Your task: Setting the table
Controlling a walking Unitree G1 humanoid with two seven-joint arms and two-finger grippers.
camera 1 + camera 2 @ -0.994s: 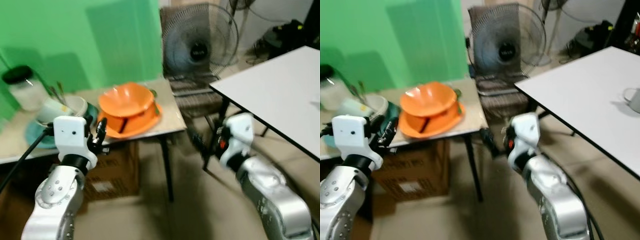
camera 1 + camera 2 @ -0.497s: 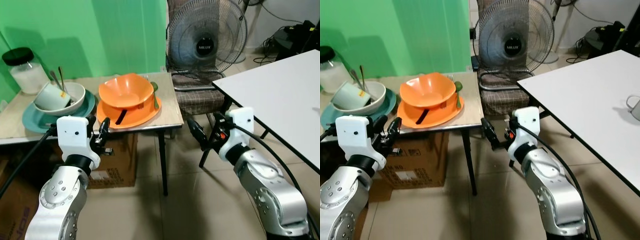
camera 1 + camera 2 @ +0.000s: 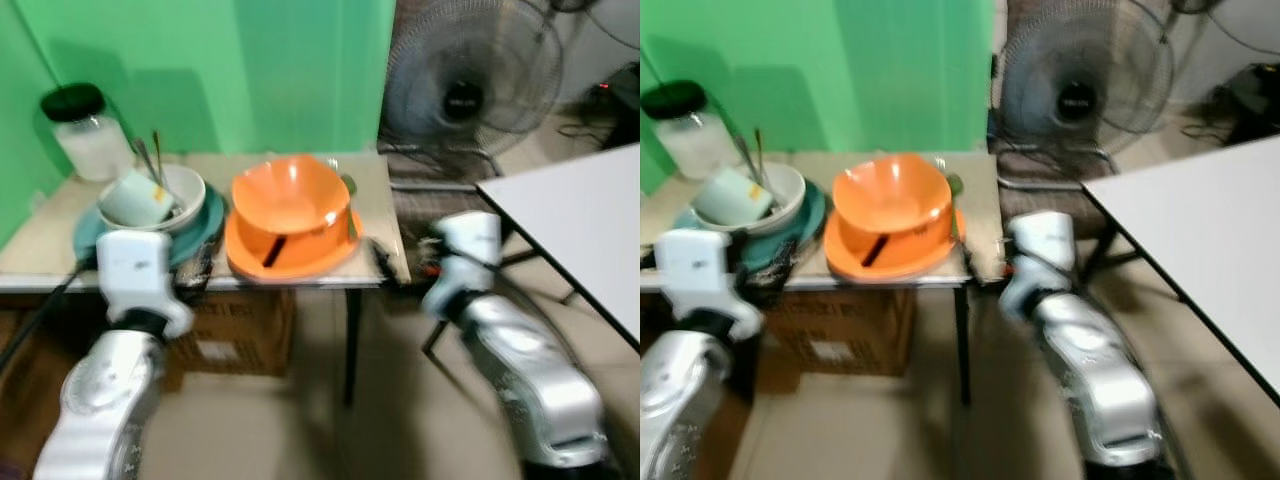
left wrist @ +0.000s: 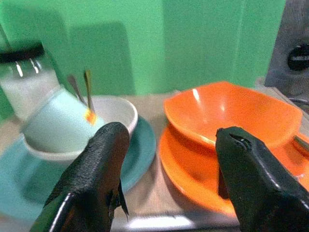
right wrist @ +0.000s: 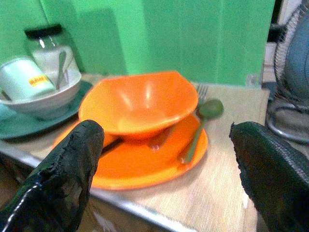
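Both head views are showing the dishes nearer the middle than half a second ago, which is the camera turning left; the dishes themselves are sitting as before, and motion blur is now smearing everything.

The left tool (image 4: 169, 159) is hanging at the front edge of the wooden surface (image 3: 45, 250), its fingers (image 4: 96, 169) spread wide and gripping nothing. The right tool (image 5: 164, 159) is hovering off the surface's right corner, likewise spread and empty; in the head views its fingers are dissolving into blur.

On the surface an orange bowl (image 3: 290, 195) is resting on an orange plate (image 3: 300, 262). A dark utensil (image 3: 272, 250) is lying on that plate, partly tucked under the bowl. The right wrist view is revealing a green spoon (image 5: 200, 123) and a fork's tines (image 5: 201, 89) on the plate's far side, barely readable in the head views. Just left, a white bowl (image 3: 185, 190) is sitting on a teal plate (image 3: 205, 232), holding a tipped pale cup (image 4: 58, 123) and utensil handles (image 4: 82, 89). The cup's small orange-yellow mark is too blurred to read. A black-lidded jar (image 3: 85, 135) is standing behind.

A fan (image 3: 470, 80), its hub badge unreadable, and a white table's corner (image 3: 580, 220) are showing to the right.
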